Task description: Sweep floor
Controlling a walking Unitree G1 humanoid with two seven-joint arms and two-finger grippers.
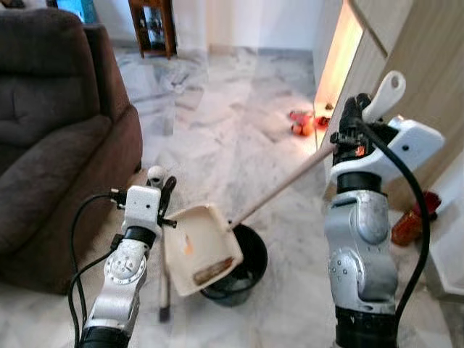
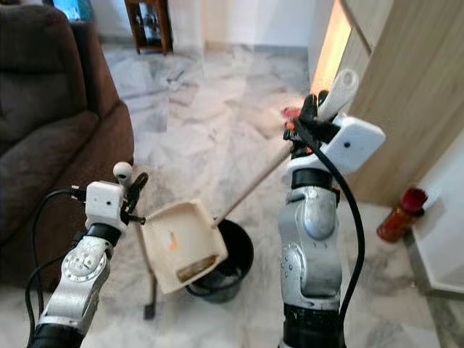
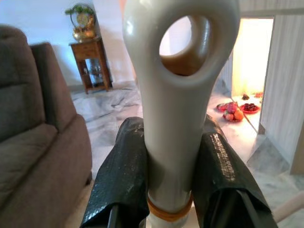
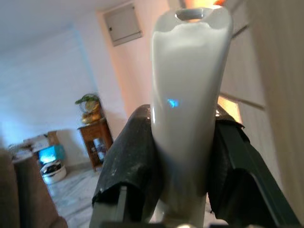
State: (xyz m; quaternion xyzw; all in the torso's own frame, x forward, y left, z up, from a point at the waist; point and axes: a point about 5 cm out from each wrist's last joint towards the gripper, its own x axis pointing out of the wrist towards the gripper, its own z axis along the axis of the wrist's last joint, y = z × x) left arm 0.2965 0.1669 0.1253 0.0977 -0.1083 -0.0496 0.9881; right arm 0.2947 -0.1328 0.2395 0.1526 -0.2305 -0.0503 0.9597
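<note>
**Dustpan tipped over the bin, one handle in each gripper**

We stand on a marble floor (image 1: 225,123) with the brown sofa (image 1: 51,138) filling the 9 to 10 o'clock side and a wooden cabinet wall (image 1: 428,80) at 2 o'clock; the open run of floor lies toward 12 o'clock. A black bin (image 1: 243,272) sits just ahead at 12 o'clock. Our right gripper (image 1: 354,119) is clamped on the pale grip of a long wooden handle (image 1: 279,187) that slopes down to the cream dustpan (image 1: 199,248), held tilted over the bin's rim, likely so the brownish debris at its lower edge slides in. Our left gripper (image 3: 173,180) is clenched round the white handle (image 3: 175,95) of what we take for the broom, kept upright beside the sofa, its dark foot touching the floor at 11 o'clock. Room is tight on the left; a red bottle (image 1: 415,217) stands at 3 o'clock.
</note>
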